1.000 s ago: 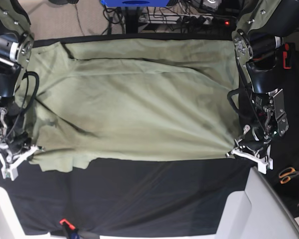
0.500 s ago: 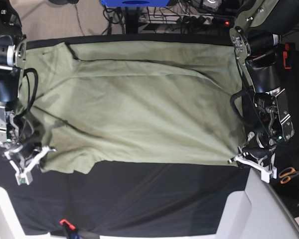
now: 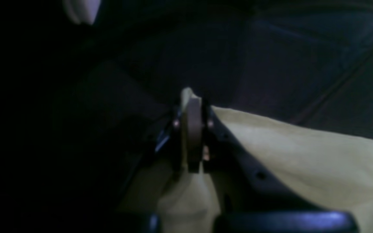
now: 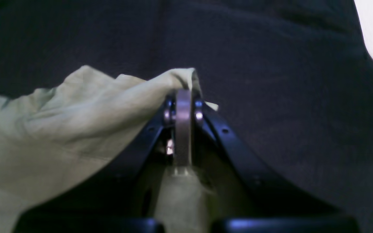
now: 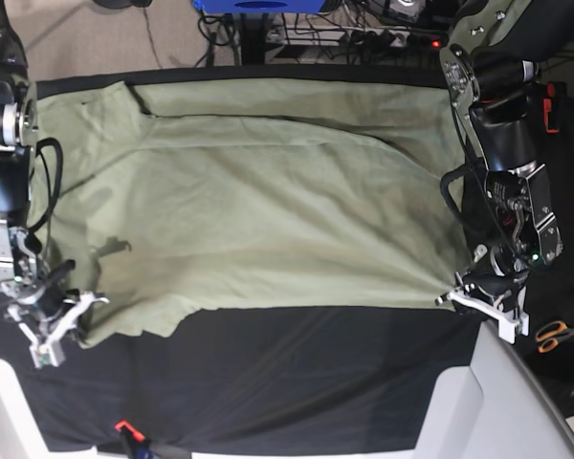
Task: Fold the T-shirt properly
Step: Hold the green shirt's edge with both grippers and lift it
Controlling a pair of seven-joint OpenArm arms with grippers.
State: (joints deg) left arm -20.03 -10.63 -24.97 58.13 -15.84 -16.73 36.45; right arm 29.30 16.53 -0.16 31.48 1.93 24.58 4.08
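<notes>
Where claws [image 5: 65, 320] pinch, T-shirt [image 5: 258, 206] corners.

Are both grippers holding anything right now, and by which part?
Yes. The left gripper and the right gripper each pinch a near-edge corner of the T-shirt.

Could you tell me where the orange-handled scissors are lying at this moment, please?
In the base view the scissors lie at the far right edge, off the black cloth, just right of the left tool pinching the T-shirt corner.
</notes>
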